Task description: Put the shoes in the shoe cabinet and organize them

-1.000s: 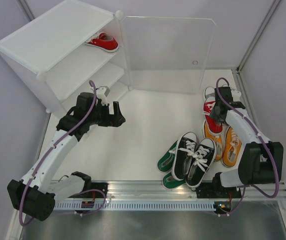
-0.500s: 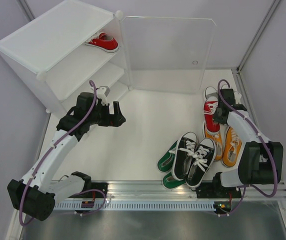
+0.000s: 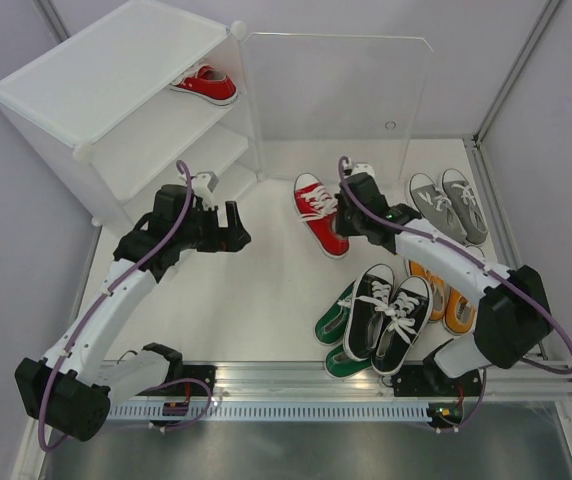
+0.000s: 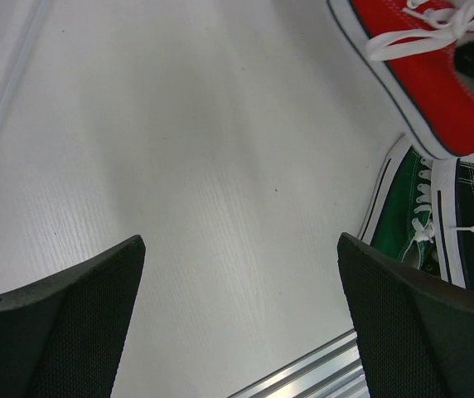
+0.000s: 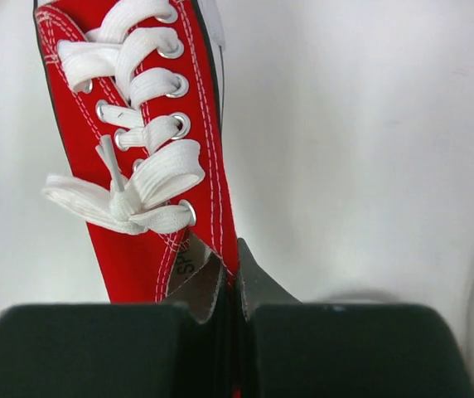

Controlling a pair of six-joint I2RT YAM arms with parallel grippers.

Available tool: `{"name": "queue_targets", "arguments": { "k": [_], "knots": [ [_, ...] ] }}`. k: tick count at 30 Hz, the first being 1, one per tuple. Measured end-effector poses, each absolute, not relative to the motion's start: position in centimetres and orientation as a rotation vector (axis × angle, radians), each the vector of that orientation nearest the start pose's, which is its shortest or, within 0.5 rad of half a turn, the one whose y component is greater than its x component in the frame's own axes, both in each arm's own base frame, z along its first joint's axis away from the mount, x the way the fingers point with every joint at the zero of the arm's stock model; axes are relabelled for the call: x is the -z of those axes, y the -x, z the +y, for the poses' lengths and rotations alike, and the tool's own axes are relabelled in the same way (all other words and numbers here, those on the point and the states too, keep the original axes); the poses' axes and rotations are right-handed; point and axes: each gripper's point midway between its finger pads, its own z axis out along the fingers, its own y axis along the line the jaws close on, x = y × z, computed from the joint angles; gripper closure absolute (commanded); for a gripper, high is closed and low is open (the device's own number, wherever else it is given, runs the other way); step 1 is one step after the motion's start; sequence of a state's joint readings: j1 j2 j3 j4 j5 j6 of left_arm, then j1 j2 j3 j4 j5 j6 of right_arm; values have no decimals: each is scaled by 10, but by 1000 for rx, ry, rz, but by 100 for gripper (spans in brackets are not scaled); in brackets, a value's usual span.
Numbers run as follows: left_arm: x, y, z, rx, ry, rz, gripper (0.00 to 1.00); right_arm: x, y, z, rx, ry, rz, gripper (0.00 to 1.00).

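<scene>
Red canvas with white laces: one red shoe (image 3: 318,210) is out in the middle of the desk (image 3: 266,290), toe toward the far edge. The jaws of the right arm (image 3: 446,255) are pinched shut on the canvas rim of its opening. Whether its sole rests on the desk cannot be told. A second red shoe (image 3: 206,84) sits on the upper shelf of the shoe cabinet (image 3: 96,70), which stands at the far-left corner with its clear door (image 3: 336,100) swung open. The grey pair (image 3: 449,203) lies by the right edge. The orange pair (image 3: 458,315) is partly under the right arm. The black pair (image 3: 388,312) lies toward the near edge, overlapping the green pair (image 3: 334,322). The jaws of the left arm (image 3: 116,290) stand wide apart and empty over bare desk before the cabinet.
</scene>
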State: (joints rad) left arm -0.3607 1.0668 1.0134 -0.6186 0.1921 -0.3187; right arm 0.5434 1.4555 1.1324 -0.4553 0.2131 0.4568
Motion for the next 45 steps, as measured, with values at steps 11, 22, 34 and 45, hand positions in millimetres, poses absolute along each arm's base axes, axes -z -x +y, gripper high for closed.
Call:
{"name": "queue_targets", "arguments": {
  "k": [11,22,34,45],
  "knots": [
    [-186,-261,-154,601,-60,2365,0,-55,-345,320,-391,285,2412,82],
    [-137,-245,-188,550,-44,2532,2,-80,-348,335,-414,307,2349,29],
    [-104,-273,-218,426,184,2583,11,-220,-312,226,-294,49,2032,3],
    [-65,-300,-235,272,341,2592,30,-181,-259,157,-242,-75,2048,2]
  ]
}}
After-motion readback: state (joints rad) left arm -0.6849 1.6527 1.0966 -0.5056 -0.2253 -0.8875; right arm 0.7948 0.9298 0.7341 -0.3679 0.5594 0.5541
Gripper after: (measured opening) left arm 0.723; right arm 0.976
